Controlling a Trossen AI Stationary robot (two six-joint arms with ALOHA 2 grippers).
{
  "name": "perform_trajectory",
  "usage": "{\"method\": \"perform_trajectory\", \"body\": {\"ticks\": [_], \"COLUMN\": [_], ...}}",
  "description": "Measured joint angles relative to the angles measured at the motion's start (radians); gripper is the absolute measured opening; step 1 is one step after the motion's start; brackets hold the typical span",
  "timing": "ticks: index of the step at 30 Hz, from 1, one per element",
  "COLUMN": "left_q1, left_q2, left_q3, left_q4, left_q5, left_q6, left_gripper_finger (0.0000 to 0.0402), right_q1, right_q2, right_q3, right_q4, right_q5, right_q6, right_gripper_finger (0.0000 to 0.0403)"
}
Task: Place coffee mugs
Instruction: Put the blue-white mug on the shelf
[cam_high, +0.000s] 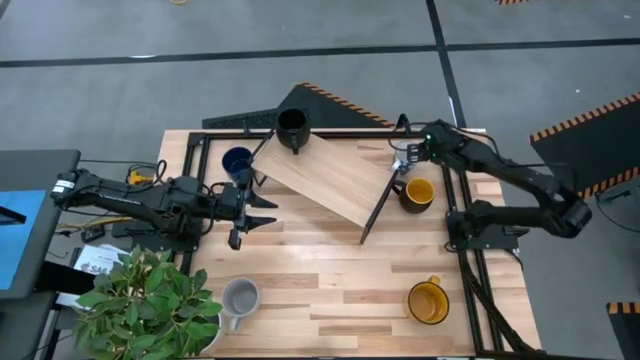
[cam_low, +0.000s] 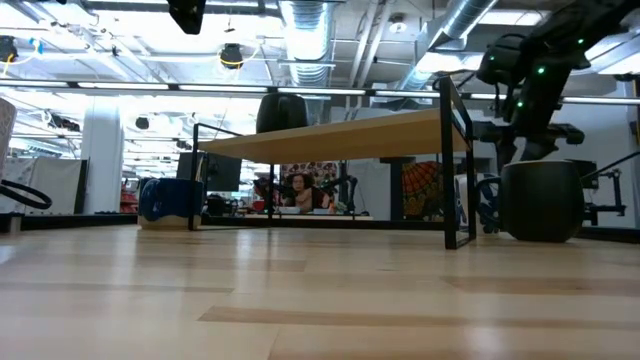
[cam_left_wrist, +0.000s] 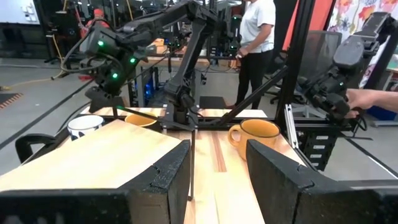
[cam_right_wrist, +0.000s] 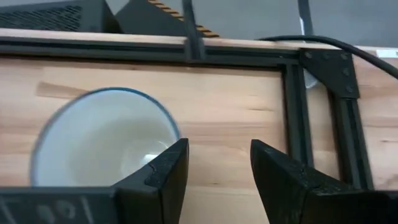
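The white mug (cam_right_wrist: 102, 146) sits at the far right corner of the bench (cam_high: 330, 290), under the right gripper (cam_right_wrist: 214, 171), whose fingers stand apart beside its rim, likely lining up a grasp. A black mug (cam_high: 291, 125) already tops the raised shelf (cam_high: 325, 175); a yellow-orange mug (cam_high: 416, 192) waits alongside. The left gripper (cam_high: 262, 212) hovers mid-bench, fingers apart

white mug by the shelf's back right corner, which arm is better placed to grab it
Right. The right gripper hovers open directly above the white mug, its rim just beside one finger. The left gripper sits open across the table, left of the wooden shelf, near the dark blue mug.
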Motion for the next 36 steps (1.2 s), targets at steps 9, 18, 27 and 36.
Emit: {"method": "perform_trajectory", "body": {"ticks": [9, 18, 27, 36], "left_q1": [0.000, 0.000, 0.000, 0.000], "left_q2": [0.000, 0.000, 0.000, 0.000], "left_q3": [0.000, 0.000, 0.000, 0.001], "left_q4": [0.000, -0.010, -0.008, -0.008], "left_q5": [-0.001, -0.002, -0.002, -0.003], "left_q6": [0.000, -0.001, -0.007, -0.003], "left_gripper_finger": [0.0140, 0.0140, 0.0140, 0.0140], "right_q1": [0.007, 0.008, 0.008, 0.018], "right_q2": [0.032, 0.131, 0.180, 0.067], "right_q3": [0.002, 0.002, 0.024, 0.247], "right_q4": [0.081, 0.082, 0.078, -0.053], "right_q5": [-0.081, -0.082, -0.081, -0.056], "right_q6": [0.057, 0.102, 0.045, 0.016], "right_gripper_finger": [0.0185, 0.0169, 0.0073, 0.0047]}}
